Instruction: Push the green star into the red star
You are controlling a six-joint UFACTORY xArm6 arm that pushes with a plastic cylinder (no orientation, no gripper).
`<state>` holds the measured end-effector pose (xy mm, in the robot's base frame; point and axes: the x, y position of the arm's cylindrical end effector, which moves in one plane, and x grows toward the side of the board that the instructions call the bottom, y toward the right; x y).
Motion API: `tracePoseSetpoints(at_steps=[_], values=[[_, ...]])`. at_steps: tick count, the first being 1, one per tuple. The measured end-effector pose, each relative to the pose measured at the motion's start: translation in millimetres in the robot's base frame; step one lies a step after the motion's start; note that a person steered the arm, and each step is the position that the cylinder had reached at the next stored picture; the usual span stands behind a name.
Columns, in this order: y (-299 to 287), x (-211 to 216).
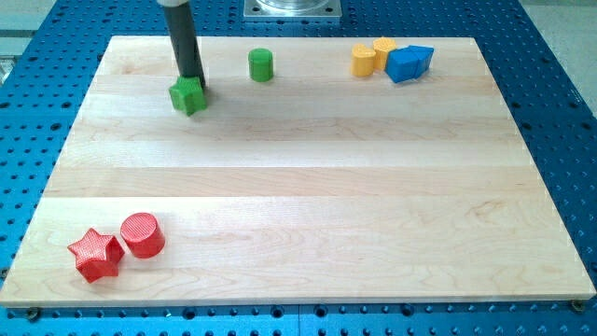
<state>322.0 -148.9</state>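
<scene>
Pale wooden board point(308, 187) on blue perforated table point(560, 103).

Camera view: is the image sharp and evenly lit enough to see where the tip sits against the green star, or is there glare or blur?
Camera view: sharp throughout, even soft light, no strong glare on the wooden board. My tip meets the top edge of the green star, with only a faint shadow beside it. The red star at lower left is crisp too.
</scene>
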Motion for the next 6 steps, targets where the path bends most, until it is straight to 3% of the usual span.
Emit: tracePoseSetpoints(at_steps=[4,5,6], values=[[-36,156],[-17,95],[52,80]])
